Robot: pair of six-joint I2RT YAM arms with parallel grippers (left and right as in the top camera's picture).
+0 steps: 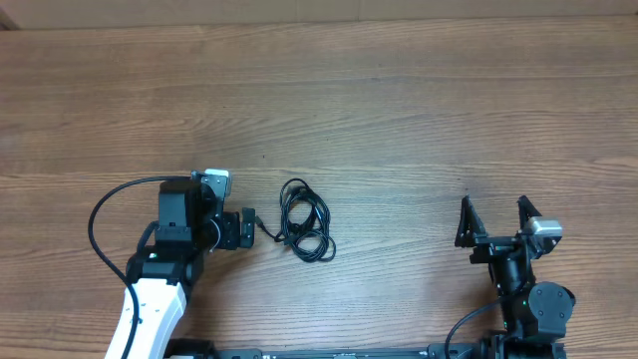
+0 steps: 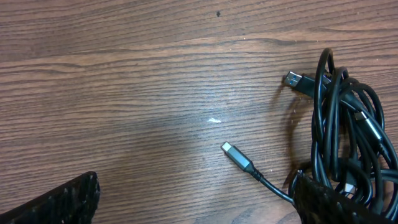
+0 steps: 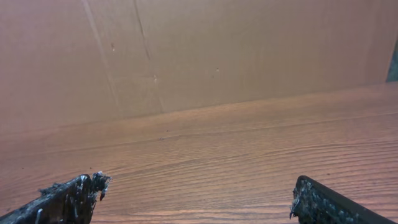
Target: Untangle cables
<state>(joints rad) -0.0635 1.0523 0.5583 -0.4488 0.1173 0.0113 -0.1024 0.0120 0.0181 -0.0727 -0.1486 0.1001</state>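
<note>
Cables [image 1: 305, 221] are lying on the table [image 1: 399, 90], left gripper [image 1: 249, 227] just at their 9 o'clock, right gripper [image 1: 492, 204] way off at 3.

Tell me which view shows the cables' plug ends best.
Left wrist: the cables fill the right side close up, with a silver plug lying free. Overhead shows them tiny and dark; right wrist shows none.

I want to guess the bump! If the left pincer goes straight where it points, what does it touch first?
Likely the cables, starting with the loose plug end nearest the open left pincer. Its height over the table is unclear, so it might skim above.
</note>
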